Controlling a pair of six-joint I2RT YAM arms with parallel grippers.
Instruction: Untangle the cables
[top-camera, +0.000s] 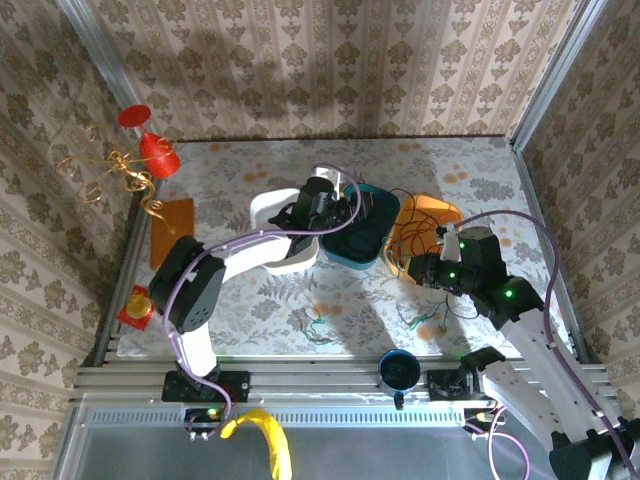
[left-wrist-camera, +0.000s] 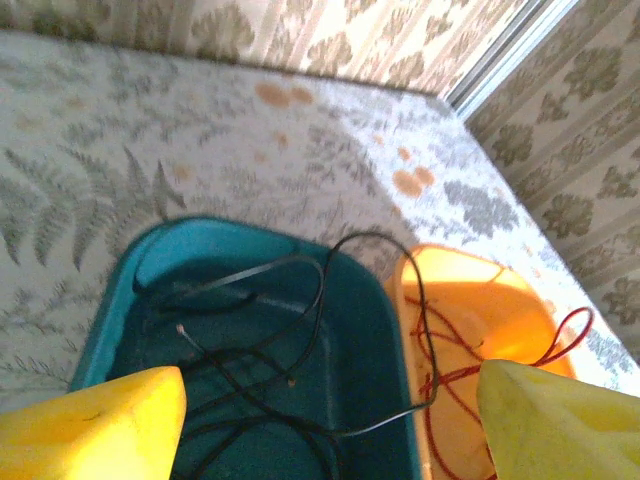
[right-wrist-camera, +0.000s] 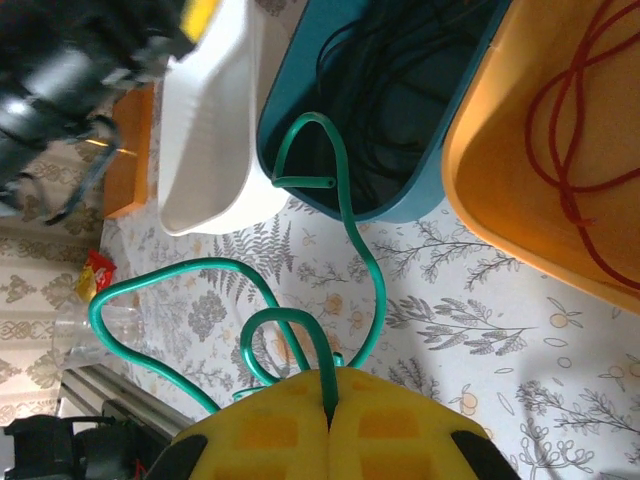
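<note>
Right wrist view: the right gripper (right-wrist-camera: 330, 400) pinches the green cable (right-wrist-camera: 378, 285) tight. Over the teal bin (left-wrist-camera: 200, 226) the left gripper (left-wrist-camera: 330, 420) hangs wide open, black cable (left-wrist-camera: 322, 288) lying inside.

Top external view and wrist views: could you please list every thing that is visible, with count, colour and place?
table: 1, pale floral cover, under everything
white bin: 1, white, leftmost of the three bins
teal bin: 1, teal, middle
orange bin: 1, orange, rightmost
black cable: count unclear, black, in teal bin
red cable: 1, red, in orange bin
green cable: 1, green, in right end effector
cup: 1, dark blue, near edge of table
red goblet: 1, red, far left corner
orange sheet: 1, orange, left edge
left end effector: 1, yellow, open above teal bin
right end effector: 1, yellow, shut on green cable
</note>
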